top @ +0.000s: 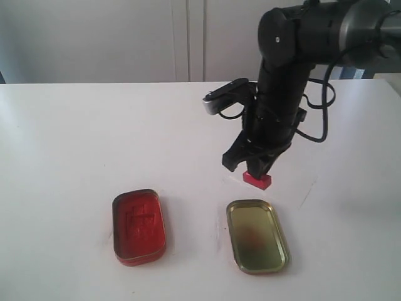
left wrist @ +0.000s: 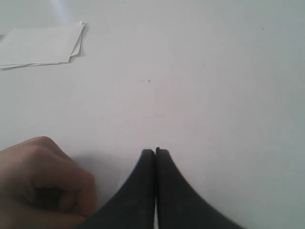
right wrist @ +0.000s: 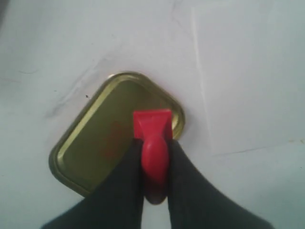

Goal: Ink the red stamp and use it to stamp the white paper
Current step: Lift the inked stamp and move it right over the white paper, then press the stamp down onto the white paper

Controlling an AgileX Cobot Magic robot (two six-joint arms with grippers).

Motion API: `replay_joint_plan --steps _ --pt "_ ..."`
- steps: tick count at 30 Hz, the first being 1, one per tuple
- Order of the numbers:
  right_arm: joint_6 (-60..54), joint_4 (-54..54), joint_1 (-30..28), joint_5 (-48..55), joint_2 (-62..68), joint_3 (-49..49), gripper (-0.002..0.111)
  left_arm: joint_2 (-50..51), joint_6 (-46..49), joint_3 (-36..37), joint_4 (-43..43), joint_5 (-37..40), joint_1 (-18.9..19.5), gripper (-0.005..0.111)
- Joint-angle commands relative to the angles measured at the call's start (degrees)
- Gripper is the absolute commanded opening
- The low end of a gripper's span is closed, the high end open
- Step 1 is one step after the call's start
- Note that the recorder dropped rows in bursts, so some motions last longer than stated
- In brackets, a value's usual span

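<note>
Just beyond the far rim of the gold lid [top: 257, 235], as the exterior view has it, the red stamp [top: 257, 180] is low over the table in my right claw [right wrist: 153, 155]. Both fingers are clamped on its knob handle, with the block base pointing down. Whether that base touches the surface or hangs just clear, I cannot tell. The white paper [right wrist: 252, 76] lies just beside the lid, and the stamp looks short of its near edge rather than over it. I see no print on the part of the sheet that shows, so I judge the stamping not yet done. Whether the base carries ink I cannot see, though the open ink tin [top: 138, 226], on the lid's other side and apart from it, shows what look like marks pressed into its red pad. What is left, as I read it, is to bring the stamp over the paper and press. My left claw [left wrist: 155, 152] has its fingers together on nothing, over bare table.
</note>
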Motion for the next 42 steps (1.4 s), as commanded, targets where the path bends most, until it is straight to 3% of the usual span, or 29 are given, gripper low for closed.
replay_joint_plan --steps 1,9,22,42 --pt "-1.2 0.0 -4.1 -1.8 -1.3 2.1 0.0 -0.3 0.0 0.4 -0.1 0.6 -0.4 0.0" --pt "-2.7 -0.3 -8.1 -3.3 -1.3 2.1 0.0 -0.3 0.0 0.4 -0.1 0.6 -0.4 0.0" --pt "-2.7 -0.3 -8.2 -13.1 -1.3 7.1 0.0 -0.3 0.0 0.4 -0.1 0.6 -0.4 0.0" --pt "-2.7 0.9 -11.0 -19.9 2.7 7.4 0.0 -0.3 0.0 0.4 -0.1 0.6 -0.4 0.0"
